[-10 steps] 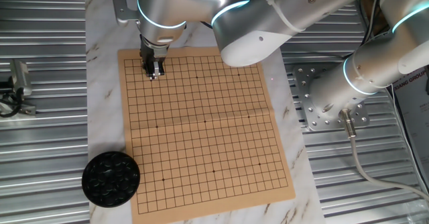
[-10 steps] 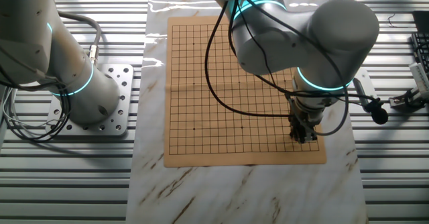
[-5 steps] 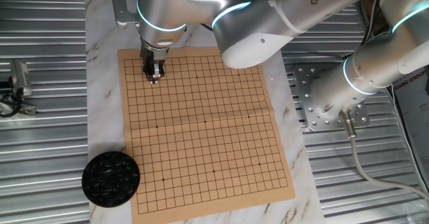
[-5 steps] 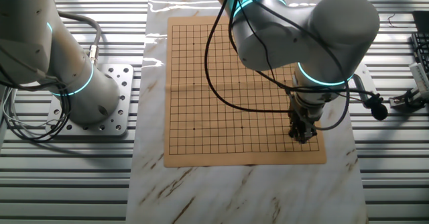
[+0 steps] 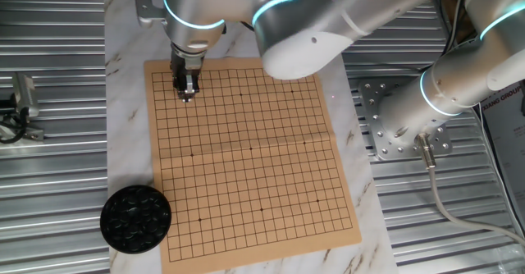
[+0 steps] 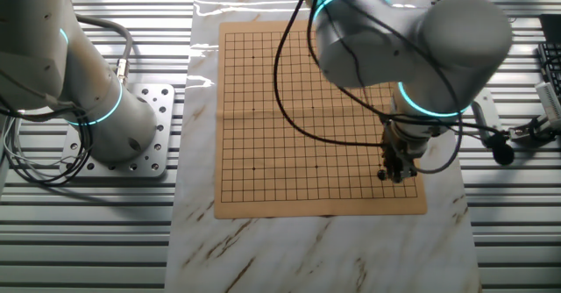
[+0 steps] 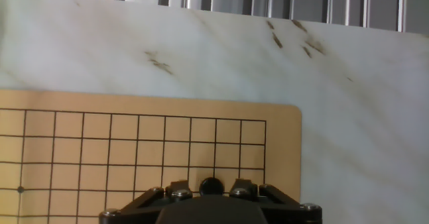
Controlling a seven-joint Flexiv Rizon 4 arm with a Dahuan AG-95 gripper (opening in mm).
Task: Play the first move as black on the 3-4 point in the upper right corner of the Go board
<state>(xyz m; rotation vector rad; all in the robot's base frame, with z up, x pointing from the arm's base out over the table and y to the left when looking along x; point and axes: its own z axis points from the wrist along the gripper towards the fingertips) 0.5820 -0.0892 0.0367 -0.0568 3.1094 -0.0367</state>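
The tan Go board (image 5: 246, 159) lies on the marble slab and also shows in the other fixed view (image 6: 298, 109) and in the hand view (image 7: 134, 143). My gripper (image 5: 187, 93) is low over the board's corner region, a few lines in from two edges; the other fixed view shows the gripper (image 6: 396, 175) near the board's near right corner. In the hand view a small glossy black stone (image 7: 212, 186) sits between my fingertips (image 7: 179, 192), close to the board's corner. I cannot tell whether the stone touches the board.
A round black bowl (image 5: 135, 217) of black stones stands off the board's corner on the marble. A marble strip (image 7: 348, 130) borders the board. Ribbed metal table (image 5: 49, 184) surrounds the slab. The arm's base plate (image 5: 394, 126) sits beside the board.
The arm's upper body has shifted slightly over the board. The gripper stays over the same corner region with the stone, hardly moved.
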